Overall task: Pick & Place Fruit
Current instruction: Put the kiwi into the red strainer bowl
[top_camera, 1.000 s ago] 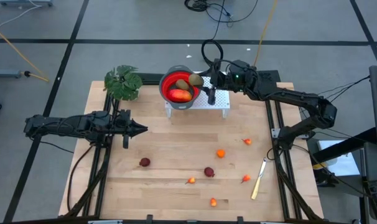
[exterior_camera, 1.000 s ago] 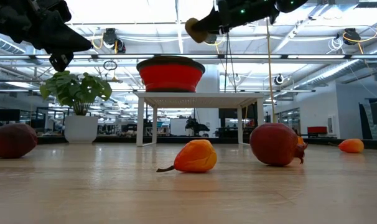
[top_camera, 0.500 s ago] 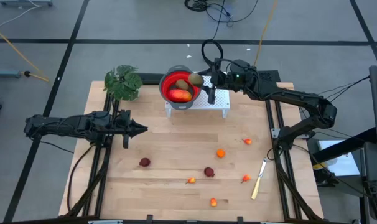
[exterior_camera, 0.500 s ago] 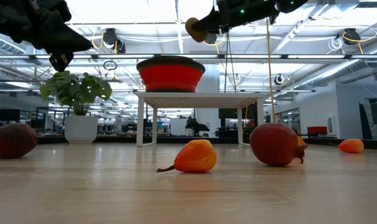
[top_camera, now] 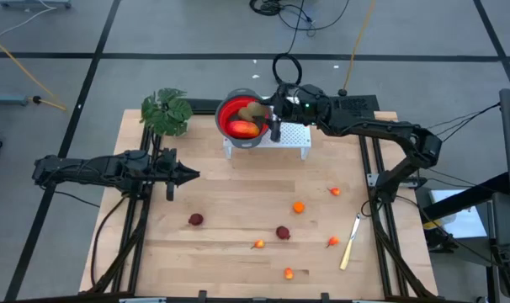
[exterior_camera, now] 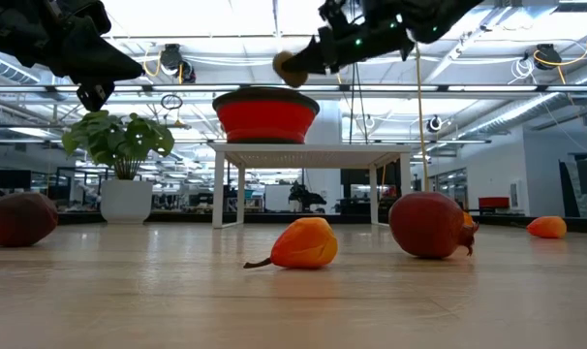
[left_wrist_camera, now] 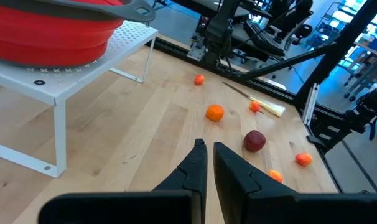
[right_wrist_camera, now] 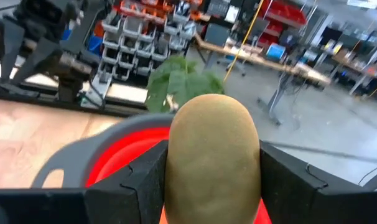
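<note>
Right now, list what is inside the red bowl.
The red bowl holds a red-orange piece and an olive-brown oval. The right gripper, carrying another oval, hides the rest.

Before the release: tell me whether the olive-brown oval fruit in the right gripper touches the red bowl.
Apart. The low view shows the olive-brown oval fruit in the right gripper, with clear space above the red bowl's rim.

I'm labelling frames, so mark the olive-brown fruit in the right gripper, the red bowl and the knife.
olive-brown fruit (right_wrist_camera: 212, 155), right wrist view, middle of its skin.
red bowl (exterior_camera: 265, 117), low view, front wall.
knife (top_camera: 351, 241), high view, mid-length.
</note>
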